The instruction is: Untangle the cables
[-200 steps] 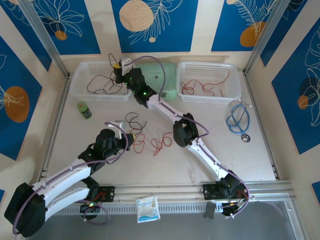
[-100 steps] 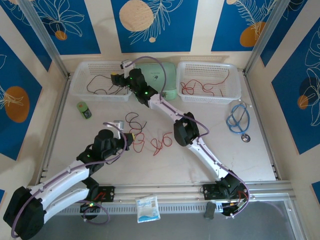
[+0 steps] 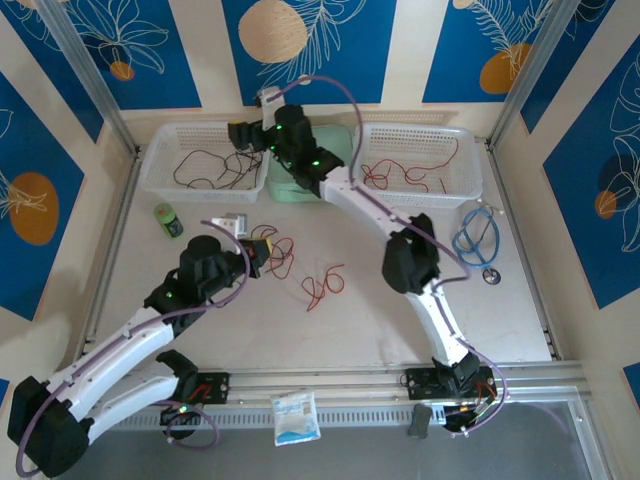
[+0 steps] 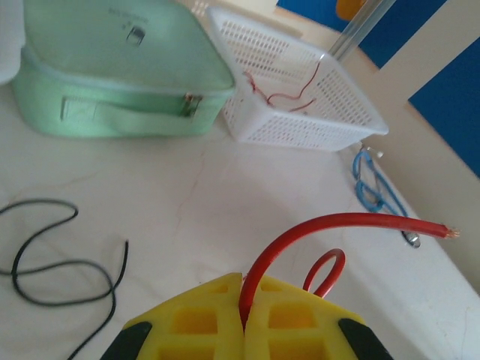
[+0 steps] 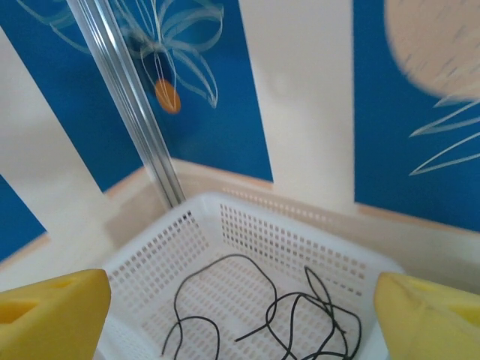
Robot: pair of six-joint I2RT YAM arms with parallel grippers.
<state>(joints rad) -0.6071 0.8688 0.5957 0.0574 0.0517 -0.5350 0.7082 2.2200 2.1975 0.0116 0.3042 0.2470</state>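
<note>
My left gripper (image 3: 264, 250) is shut on a red cable (image 4: 300, 241) that arcs up from between its yellow fingertips (image 4: 217, 319); the cable trails over the table (image 3: 283, 256). Another red cable (image 3: 322, 285) lies loose mid-table, and a black cable (image 4: 60, 259) lies on the table to the gripper's left. My right gripper (image 3: 240, 135) hangs open above the left white basket (image 3: 160, 180), with nothing between its yellow fingers (image 5: 52, 315). Black cables (image 5: 300, 311) lie in that basket (image 5: 150, 251). Red cables (image 3: 405, 175) lie in the right basket (image 3: 470, 190).
A mint-green case (image 3: 315, 170) stands between the two baskets. At the right lies a light-blue coiled stethoscope (image 3: 475, 240). A small green object (image 3: 167, 219) sits left of my left arm. A white packet (image 3: 296, 416) rests on the front rail.
My right gripper opened over the left basket and lifted slightly, its elbow swinging right. My left gripper moved away from the arm bases with the red cable in it.
</note>
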